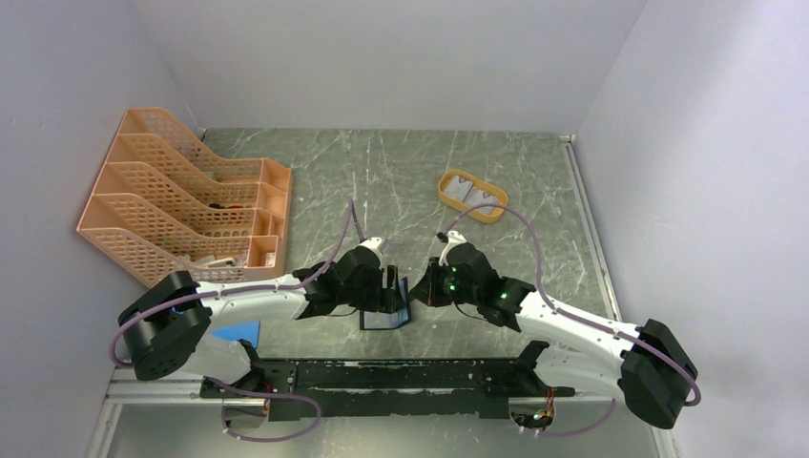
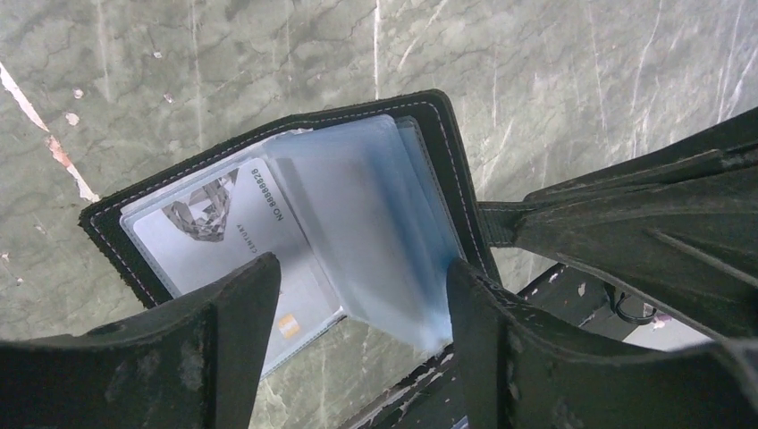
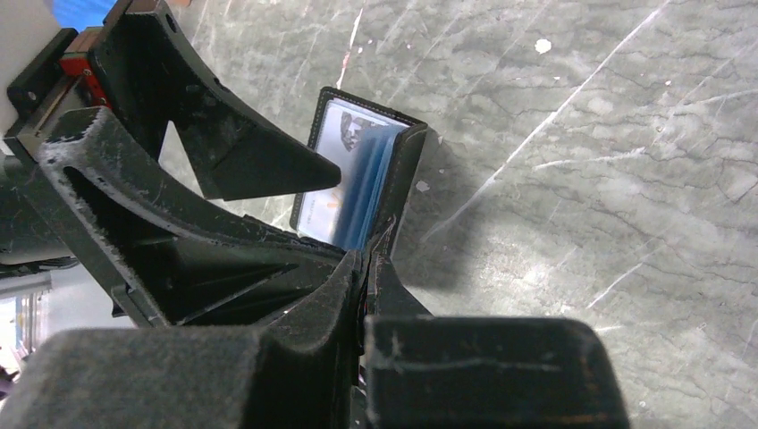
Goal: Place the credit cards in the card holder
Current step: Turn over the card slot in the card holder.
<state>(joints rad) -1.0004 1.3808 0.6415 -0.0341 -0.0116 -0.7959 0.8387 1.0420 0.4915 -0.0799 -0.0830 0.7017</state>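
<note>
The black card holder (image 1: 384, 315) stands open near the table's front edge, between both grippers. In the left wrist view the card holder (image 2: 268, 134) shows bluish clear sleeves and one pale credit card (image 2: 214, 232) with a diamond print in a pocket. My left gripper (image 2: 362, 308) is open, with its fingers on either side of the loose sleeves. My right gripper (image 3: 368, 264) is shut on the card holder's snap tab (image 2: 497, 223) and holds the cover (image 3: 411, 161) up. More white credit cards (image 1: 465, 190) lie in the orange oval tray (image 1: 446, 197) at the back right.
A peach mesh file organizer (image 1: 181, 196) fills the left side. A flat blue pad (image 1: 237, 332) lies by the left arm's base. A black rail (image 1: 382, 377) runs along the near edge. Grey walls close in the table on three sides.
</note>
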